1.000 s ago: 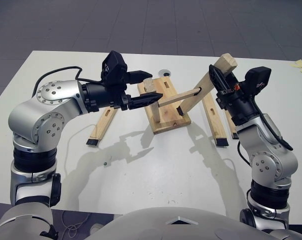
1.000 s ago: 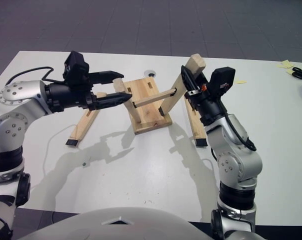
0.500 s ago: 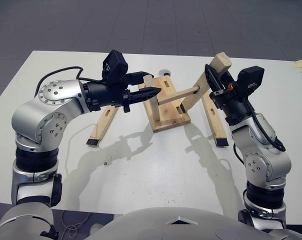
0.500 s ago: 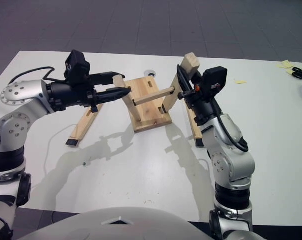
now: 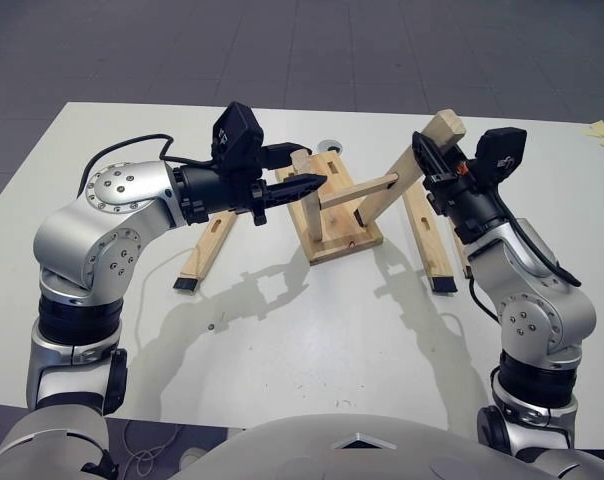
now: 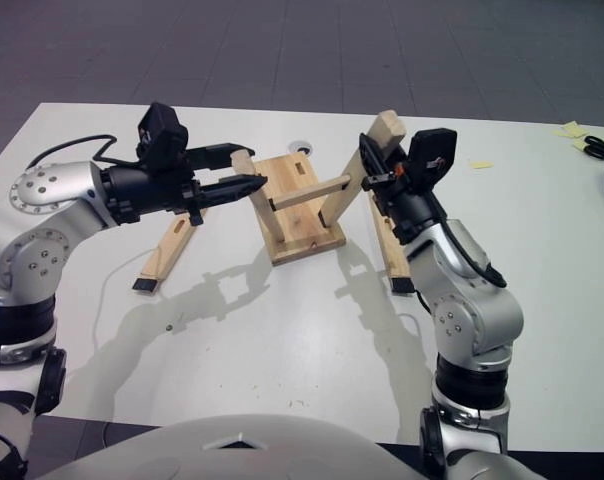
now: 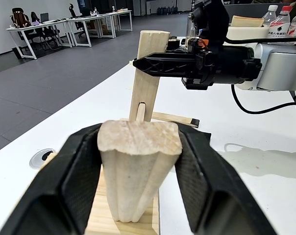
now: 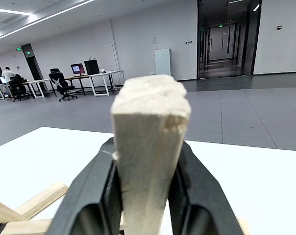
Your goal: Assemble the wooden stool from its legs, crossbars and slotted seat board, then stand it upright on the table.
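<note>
The left end effector [image 5: 304,168] clamps the left leg [image 5: 311,212], the right end effector [image 5: 425,163] the right leg [image 5: 383,200].

Bare wood legs [image 5: 312,215], seat board [image 5: 344,224], matt white table [image 5: 312,335]

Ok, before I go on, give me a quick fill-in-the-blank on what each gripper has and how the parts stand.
1. The left gripper is shut on a leg that stands on the slotted ____ board.
2. The right gripper is shut on a second leg, joined to the first by a ____.
3. A spare leg under the left arm lies ____ on the table, not upright.
Missing words: seat; crossbar; flat.
</note>
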